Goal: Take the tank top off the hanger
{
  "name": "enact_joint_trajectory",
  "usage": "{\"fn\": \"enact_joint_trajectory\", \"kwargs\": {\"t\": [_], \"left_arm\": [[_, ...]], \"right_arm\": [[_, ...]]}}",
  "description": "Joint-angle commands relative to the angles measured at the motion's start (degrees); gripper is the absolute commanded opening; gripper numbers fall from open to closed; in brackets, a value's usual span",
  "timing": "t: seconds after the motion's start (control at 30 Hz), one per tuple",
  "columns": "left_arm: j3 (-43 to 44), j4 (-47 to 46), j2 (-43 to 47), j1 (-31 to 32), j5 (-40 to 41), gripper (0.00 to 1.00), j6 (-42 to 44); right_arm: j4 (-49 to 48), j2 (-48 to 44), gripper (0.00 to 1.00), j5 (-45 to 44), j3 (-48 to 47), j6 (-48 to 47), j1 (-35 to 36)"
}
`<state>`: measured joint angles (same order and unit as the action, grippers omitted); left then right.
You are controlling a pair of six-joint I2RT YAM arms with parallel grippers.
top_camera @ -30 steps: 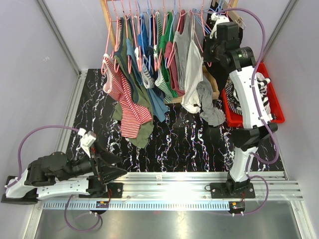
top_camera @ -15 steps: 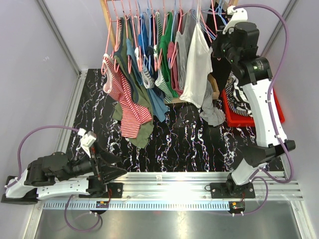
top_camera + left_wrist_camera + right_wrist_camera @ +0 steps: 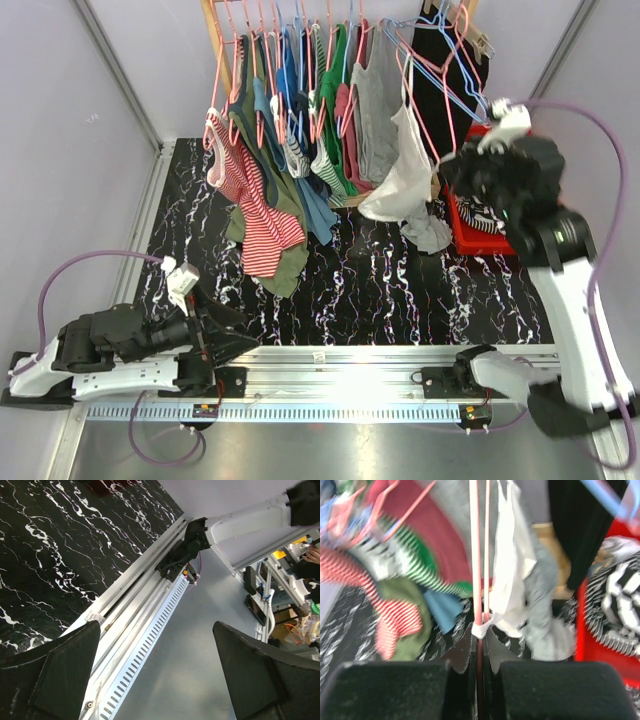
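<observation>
Right gripper [image 3: 479,645] is clamped shut on the thin pink hanger [image 3: 477,555]; the wires run straight up between its fingers in the wrist view. The white tank top [image 3: 512,570] hangs on that hanger, just right of the wires, and a white strap or loop is bunched at the fingertips. From above, the hanger's long axis slants from the rack [image 3: 212,30] at the top down and right toward the gripper, so the tank top is tilted off the row of other clothes. Its length follows the hanger and its loose lower end droops left and down, above the black marbled table [image 3: 400,290]. It sits beside the red bin [image 3: 470,235], at the rack's right end. Left gripper [image 3: 156,625] lies low near its base, jaws spread wide, holding nothing.
</observation>
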<state>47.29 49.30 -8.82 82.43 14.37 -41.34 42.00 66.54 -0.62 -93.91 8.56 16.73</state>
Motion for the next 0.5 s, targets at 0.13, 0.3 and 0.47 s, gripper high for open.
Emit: {"fn": "enact_joint_trajectory", "kwargs": {"t": [0.13,0.3,0.47], "left_arm": [[2.72,-7.89,-8.31,0.27,4.08,0.99,6.09],[3.42,-13.34,-15.67,0.27,8.22,0.99,12.33],[4.83,-20.98,-22.46,0.27,10.58,0.99,20.59]], "right_arm": [[3.25,-23.11,0.00,13.53,11.46,6.73,-0.21],[9.50,-34.89,0.00,21.95,13.49,9.54,-0.21],[17.84,-37.19,0.00,33.11,12.70,9.81,-0.21]]}}
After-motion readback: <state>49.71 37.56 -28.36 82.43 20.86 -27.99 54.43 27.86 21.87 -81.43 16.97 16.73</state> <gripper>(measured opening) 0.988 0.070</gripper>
